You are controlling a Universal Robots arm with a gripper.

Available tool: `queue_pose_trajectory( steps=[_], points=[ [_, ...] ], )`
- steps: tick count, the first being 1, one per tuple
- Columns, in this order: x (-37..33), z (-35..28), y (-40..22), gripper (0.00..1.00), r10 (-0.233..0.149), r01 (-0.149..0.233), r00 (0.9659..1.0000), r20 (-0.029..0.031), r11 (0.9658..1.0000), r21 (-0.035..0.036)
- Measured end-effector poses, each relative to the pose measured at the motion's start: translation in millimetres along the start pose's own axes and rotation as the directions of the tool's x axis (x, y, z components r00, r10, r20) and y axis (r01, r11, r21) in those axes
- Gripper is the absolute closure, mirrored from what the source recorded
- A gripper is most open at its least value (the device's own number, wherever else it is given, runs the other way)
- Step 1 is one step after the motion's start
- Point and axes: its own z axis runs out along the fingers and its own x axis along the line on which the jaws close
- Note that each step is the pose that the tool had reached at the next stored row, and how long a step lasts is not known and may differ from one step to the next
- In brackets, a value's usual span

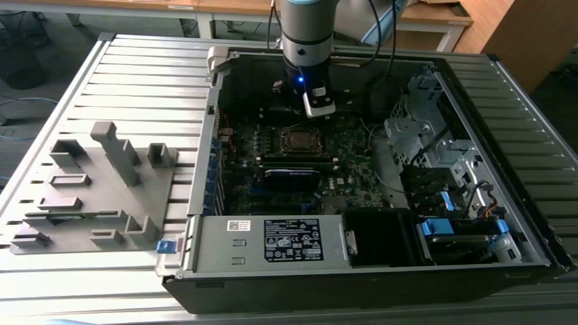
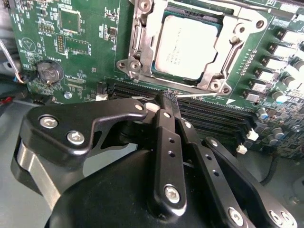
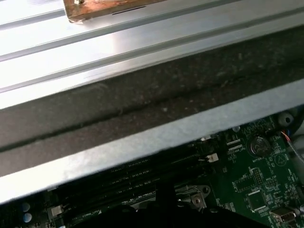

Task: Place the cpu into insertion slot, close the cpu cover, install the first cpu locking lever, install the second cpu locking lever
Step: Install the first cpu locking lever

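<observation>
The cpu [image 2: 186,47] lies flat in the insertion slot [image 1: 298,139] on the green motherboard, dull silver top up. The cpu cover [image 2: 142,45], a silver frame, lies down around it, and the chip shows through its window. A thin metal lever rod [image 2: 237,5] runs along one side of the socket. In the exterior view my gripper [image 1: 317,110] hangs inside the open computer case, just behind the socket and above the board. In the second wrist view its black fingers [image 2: 164,128] meet at the tips, and the gripper [image 2: 168,97] is shut on nothing, over the memory slots beside the socket.
Long black memory slots [image 2: 213,116] run beside the socket, and a coin battery [image 2: 50,71] sits on the board. The grey power supply box [image 1: 271,240] fills the case's near side, with drive cages [image 1: 424,135] at the exterior view's right. A grey fixture [image 1: 91,189] stands on the slatted table.
</observation>
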Motion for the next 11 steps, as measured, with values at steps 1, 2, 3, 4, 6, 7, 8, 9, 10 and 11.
queue_pose_trajectory(
  steps=[1,2,3,4,6,7,8,9,10,11],
  points=[
    [0.0,0.0,0.1,0.89,0.006,-0.006,1.0000,0.0011,1.0000,0.0004],
    [0.2,0.0,0.2,0.89,0.011,-0.011,0.9999,0.0020,0.9999,0.0006],
    [0.3,0.0,0.3,0.89,0.014,-0.014,0.9999,0.0027,0.9999,0.0008],
    [0.6,0.0,0.4,0.89,0.018,-0.018,0.9998,0.0034,0.9998,0.0010],
    [1.3,0.0,0.6,0.89,0.023,-0.023,0.9997,0.0043,0.9997,0.0013],
    [1.5,0.0,0.7,0.89,0.026,-0.026,0.9997,0.0049,0.9997,0.0015],
    [1.5,0.0,0.7,0.89,0.029,-0.029,0.9996,0.0055,0.9996,0.0016],
    [1.5,0.1,0.7,0.89,0.033,-0.033,0.9994,0.0064,0.9994,0.0018],
    [1.5,0.1,0.8,0.89,0.039,-0.039,0.9992,0.0076,0.9992,0.0020],
    [1.5,0.1,0.8,0.89,0.048,-0.048,0.9988,0.0091,0.9989,0.0026]
  ],
)
